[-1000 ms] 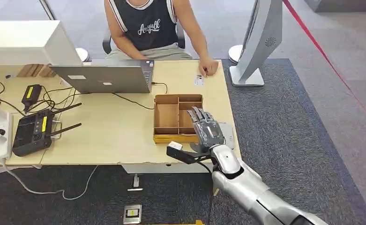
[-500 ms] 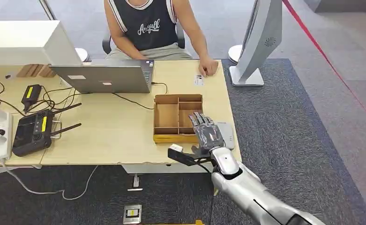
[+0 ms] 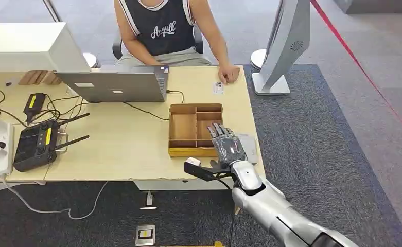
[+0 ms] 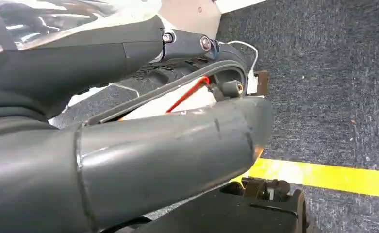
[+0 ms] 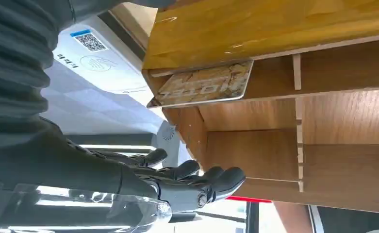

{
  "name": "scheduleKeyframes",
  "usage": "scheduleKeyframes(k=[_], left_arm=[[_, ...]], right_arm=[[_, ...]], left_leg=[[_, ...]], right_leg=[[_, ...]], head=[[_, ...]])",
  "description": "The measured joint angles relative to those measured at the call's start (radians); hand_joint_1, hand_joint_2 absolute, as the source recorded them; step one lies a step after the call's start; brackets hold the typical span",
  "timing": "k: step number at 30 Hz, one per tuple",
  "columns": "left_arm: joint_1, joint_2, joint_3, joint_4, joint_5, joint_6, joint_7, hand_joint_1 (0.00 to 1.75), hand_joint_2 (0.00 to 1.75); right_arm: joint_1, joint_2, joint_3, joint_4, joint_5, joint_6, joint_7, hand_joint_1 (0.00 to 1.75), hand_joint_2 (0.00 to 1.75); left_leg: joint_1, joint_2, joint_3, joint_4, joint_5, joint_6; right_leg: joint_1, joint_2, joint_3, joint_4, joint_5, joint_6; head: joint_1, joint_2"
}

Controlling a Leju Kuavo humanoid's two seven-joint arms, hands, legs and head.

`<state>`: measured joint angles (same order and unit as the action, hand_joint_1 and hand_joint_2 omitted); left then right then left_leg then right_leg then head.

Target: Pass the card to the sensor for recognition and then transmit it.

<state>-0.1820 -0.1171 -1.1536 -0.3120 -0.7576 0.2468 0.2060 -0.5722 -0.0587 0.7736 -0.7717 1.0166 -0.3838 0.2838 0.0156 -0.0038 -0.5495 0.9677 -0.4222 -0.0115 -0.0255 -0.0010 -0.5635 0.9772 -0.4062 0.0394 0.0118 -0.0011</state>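
The card (image 5: 204, 86) lies in a corner part of the brown wooden box (image 3: 183, 126). It is tan with marks on it, and it leans on the box wall. The box has little walls inside that split it into parts. It sits on the desk (image 3: 132, 139), near the front edge.

The right hand (image 3: 228, 144) is over the right side of the box. Its fingers (image 5: 211, 177) are straight and a little apart, and they hold nothing. They point at the box but are not touching the card. In the right wrist view the card is well apart from the fingertips.

Just beside the box, on its right, is a flat grey pad, the sensor (image 3: 250, 142). It has a small square code and a blue mark on it. Part of it is under the right hand.

The left hand (image 4: 129, 160) is low by the floor, over dark carpet with a yellow line (image 4: 323, 174). I cannot tell if its fingers are open or closed.

A person (image 3: 162, 28) in a dark top sits at the far side of the desk, with one hand (image 3: 228, 73) on it. A grey laptop (image 3: 114, 85) is in front of them. On the left are a black remote (image 3: 34, 145) and many wires.
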Motion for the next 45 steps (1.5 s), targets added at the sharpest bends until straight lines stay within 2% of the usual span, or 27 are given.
scheduleKeyframes(k=[14, 45], left_arm=[[0.000, -0.001, 0.000, 0.000, -0.024, -0.008, -0.014, 0.00, 0.00], [-0.003, -0.005, 0.000, 0.000, -0.060, -0.022, -0.026, 0.00, 0.00]], right_arm=[[-0.005, 0.018, 0.002, 0.012, -0.022, -0.027, -0.040, 0.00, 1.75], [-0.011, 0.044, 0.003, 0.027, -0.046, -0.035, -0.053, 0.00, 1.75]], left_leg=[[0.000, 0.000, 0.000, 0.000, 0.000, 0.000], [0.000, 0.000, 0.000, 0.000, 0.000, 0.000]], right_leg=[[0.000, 0.000, 0.000, 0.000, 0.000, 0.000], [0.000, 0.000, 0.000, 0.000, 0.000, 0.000]], head=[[0.000, 0.000], [0.000, 0.000]])
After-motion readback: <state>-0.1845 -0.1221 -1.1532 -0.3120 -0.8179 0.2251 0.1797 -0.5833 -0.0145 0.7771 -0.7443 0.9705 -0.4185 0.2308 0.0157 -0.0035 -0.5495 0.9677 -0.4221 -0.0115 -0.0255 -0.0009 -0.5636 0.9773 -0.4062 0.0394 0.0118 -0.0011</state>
